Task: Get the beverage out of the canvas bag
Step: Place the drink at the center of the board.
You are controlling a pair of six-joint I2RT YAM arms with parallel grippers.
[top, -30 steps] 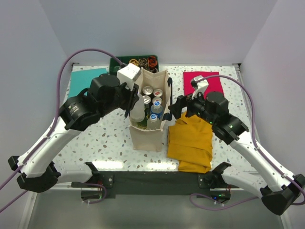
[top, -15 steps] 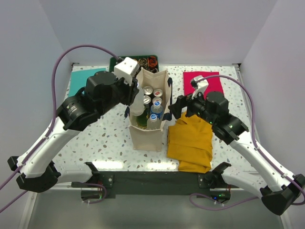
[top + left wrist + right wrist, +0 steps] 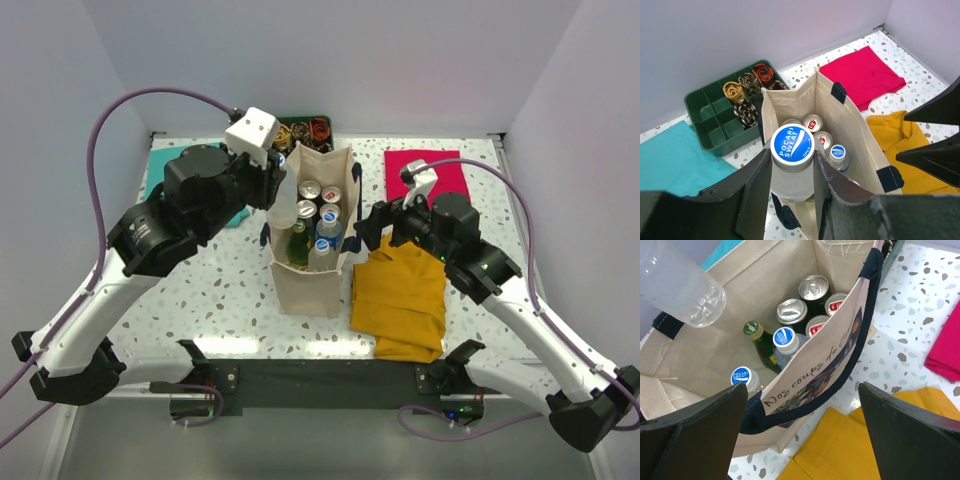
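Note:
The cream canvas bag (image 3: pixel 310 285) with navy handles stands upright mid-table, holding several cans and bottles (image 3: pixel 790 312). My left gripper (image 3: pixel 281 188) is shut on a clear Pocari Sweat bottle (image 3: pixel 285 214) with a blue cap (image 3: pixel 792 141), gripped at the neck. The bottle hangs above the bag's left rim, and its base shows in the right wrist view (image 3: pixel 682 285). My right gripper (image 3: pixel 358 232) is open. Its fingers are both just right of the bag's right wall and navy handle (image 3: pixel 860 330) without touching.
A green divided tray (image 3: pixel 300 128) with rolled items sits behind the bag. A teal cloth (image 3: pixel 160 165) lies at the back left and a red cloth (image 3: pixel 430 170) at the back right. A mustard cloth (image 3: pixel 400 295) lies right of the bag.
My left gripper has risen and moved back-left, lifting the Pocari Sweat bottle up out of the bag. The right arm has not moved.

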